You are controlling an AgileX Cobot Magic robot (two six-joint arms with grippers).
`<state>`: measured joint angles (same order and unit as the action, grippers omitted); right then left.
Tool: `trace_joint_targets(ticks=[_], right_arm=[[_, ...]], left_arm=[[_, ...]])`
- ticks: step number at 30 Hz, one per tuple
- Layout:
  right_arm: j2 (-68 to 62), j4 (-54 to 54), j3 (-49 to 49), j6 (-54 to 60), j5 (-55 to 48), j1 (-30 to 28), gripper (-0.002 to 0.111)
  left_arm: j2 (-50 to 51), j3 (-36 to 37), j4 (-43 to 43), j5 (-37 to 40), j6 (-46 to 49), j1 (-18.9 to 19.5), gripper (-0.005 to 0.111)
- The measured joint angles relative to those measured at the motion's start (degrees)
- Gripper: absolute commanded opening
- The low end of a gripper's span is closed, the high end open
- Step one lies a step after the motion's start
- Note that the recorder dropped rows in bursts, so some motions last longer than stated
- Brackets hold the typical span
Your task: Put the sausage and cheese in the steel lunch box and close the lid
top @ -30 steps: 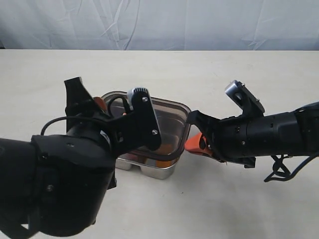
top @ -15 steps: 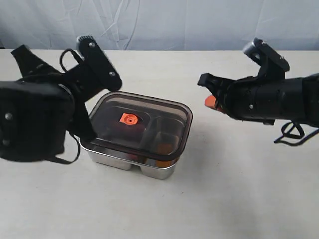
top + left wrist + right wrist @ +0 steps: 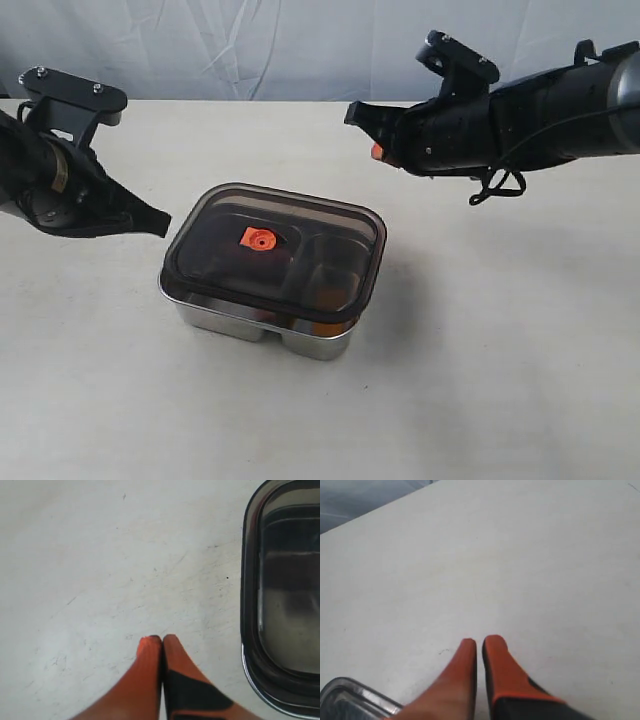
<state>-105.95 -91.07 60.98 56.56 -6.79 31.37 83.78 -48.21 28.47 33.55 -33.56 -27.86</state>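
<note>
Between the two grippers, nearer the left one, a shiny rectangular stainless steel lunch box [image 3: 255, 322] sits on the pale table [image 3: 480, 350]. Its dark smoky translucent lid [image 3: 310, 235], with an orange valve [image 3: 259, 239] at centre, rests loosely on top. The left gripper [image 3: 162, 639], its orange fingers pressed together and empty, hangs near the box's end. The right gripper [image 3: 480, 642], its fingers all but together and holding nothing, hovers well apart.

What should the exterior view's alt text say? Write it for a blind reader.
A steel lunch box sits on a pale table with its dark translucent lid resting loosely on top, an orange valve at the lid's centre. The left arm and the right arm hang apart from it on either side, touching nothing.
</note>
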Motion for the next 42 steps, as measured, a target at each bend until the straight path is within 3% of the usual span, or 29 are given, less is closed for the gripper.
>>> trace_joint_targets(ticks=[5, 14, 20, 42], right_arm=[[-2.8, 0.1, 1.2, 0.0, -7.5, 0.0, 0.008], [-4.8, 0.2, 1.4, 0.0, -9.4, 0.0, 0.008], [-5.0, 0.9, 1.4, 0.0, -13.6, 0.0, -0.001], [-7.3, 2.8, 1.5, -0.6, -16.5, 0.0, -0.001]], left_arm=[[0.0, 0.0, -0.2, -2.4, 0.1, 0.0, 0.0], [0.0, 0.0, -0.2, -3.3, 0.2, 0.0, 0.0], [0.0, 0.0, -0.2, -3.7, 0.2, 0.0, 0.0], [0.0, 0.0, -0.2, -3.7, 0.2, 0.0, 0.0]])
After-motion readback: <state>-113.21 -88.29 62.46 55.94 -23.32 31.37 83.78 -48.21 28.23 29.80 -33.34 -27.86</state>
